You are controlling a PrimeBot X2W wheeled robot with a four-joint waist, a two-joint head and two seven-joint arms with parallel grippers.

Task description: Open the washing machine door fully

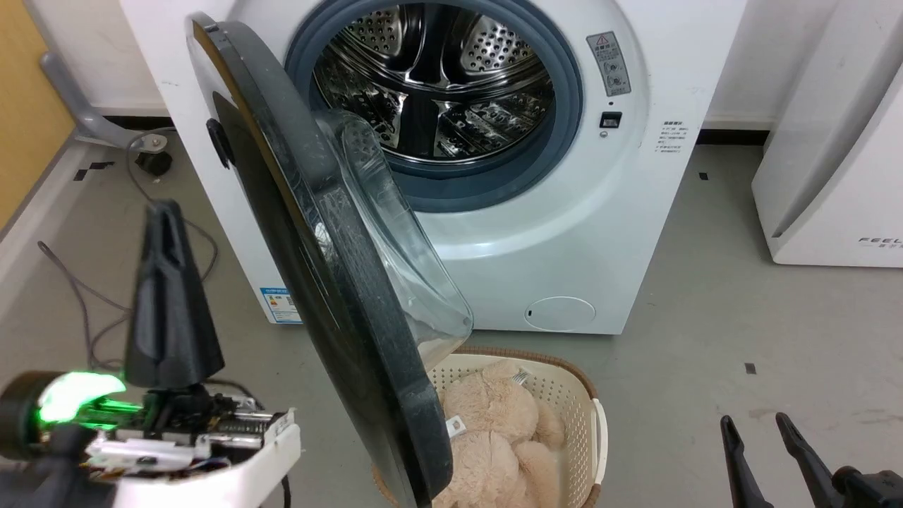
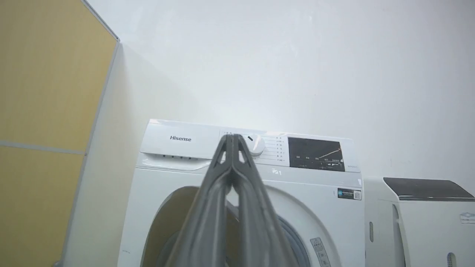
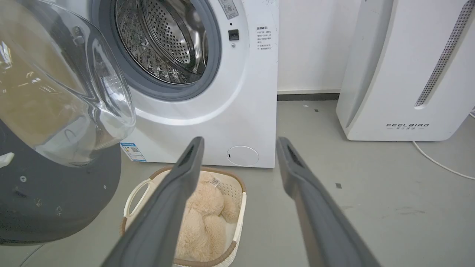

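Fingers [image 1: 169,317] of my left gripper [image 1: 164,210] are pressed flat together with nothing between them. They stand at the lower left of the head view, just left of the door and, as far as I can tell, clear of it.

The door [image 1: 353,331] runs as a dark edge from upper left down to bottom centre, with its glass bulge facing right. It hangs off the left side of the washer [image 1: 564,233], swung well away from the drum [image 1: 437,77], which shows whole at top centre.

I judge the task mostly done. The latch is free and the door stands roughly square to the washer's front. What is left is the last swing leftward to its stop.

At bottom centre a basket [image 1: 564,384] holding a plush toy [image 1: 487,409] sits on the floor just in front of the washer. The door's lower end overlaps it in the frame, and I cannot tell whether they touch.

At lower right my right gripper [image 1: 755,421] has its fingers spread wide and empty, well apart from everything.

The floor [image 1: 741,303] is smooth grey with a few dark marks. At far left, cables [image 1: 77,296] trail across it below a yellow panel [image 1: 21,106]. A white wall [image 2: 259,55] stands behind, and at right a white appliance [image 1: 832,176] sits near the washer.
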